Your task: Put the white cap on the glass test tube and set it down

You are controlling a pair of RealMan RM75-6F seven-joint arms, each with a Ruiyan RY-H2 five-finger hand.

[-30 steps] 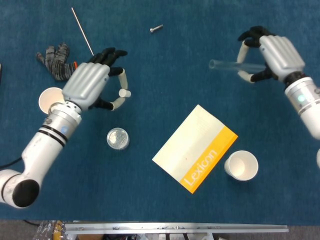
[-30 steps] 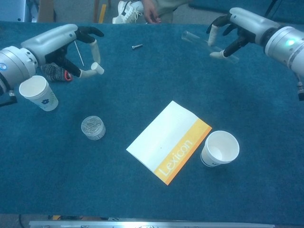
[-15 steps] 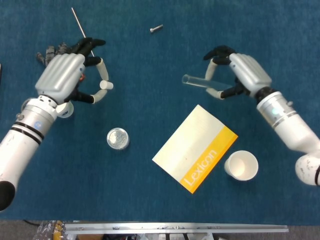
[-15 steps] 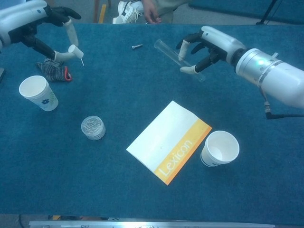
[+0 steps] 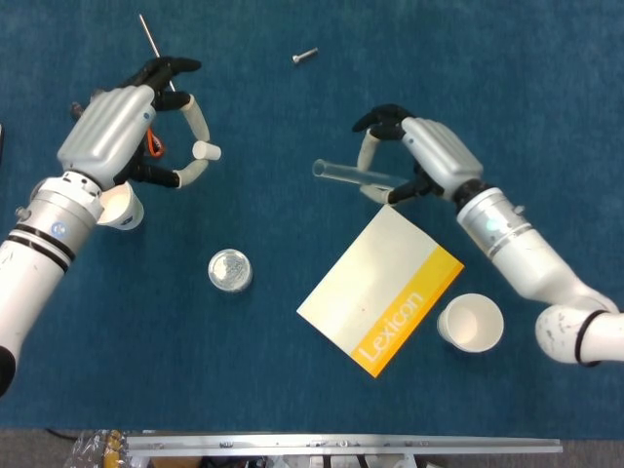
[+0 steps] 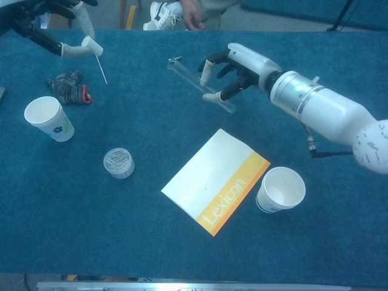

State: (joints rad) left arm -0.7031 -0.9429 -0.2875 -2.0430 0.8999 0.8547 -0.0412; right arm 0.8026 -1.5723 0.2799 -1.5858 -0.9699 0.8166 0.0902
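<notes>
My right hand holds the clear glass test tube in the air above the blue table, its open end pointing left. My left hand is raised at the far left and pinches the small white cap between thumb and finger. Cap and tube mouth are well apart, with the cap to the left of the tube. In the chest view most of the left hand is cut off by the frame's top edge.
A white and orange Lexicon booklet lies under the right arm. Paper cups stand at left and right. A round tin of clips, a glove, a thin metal rod and a screw lie on the table.
My right hand has carried the tube leftward toward the middle of the table. My left hand has risen and drawn back to the left with the cap.
</notes>
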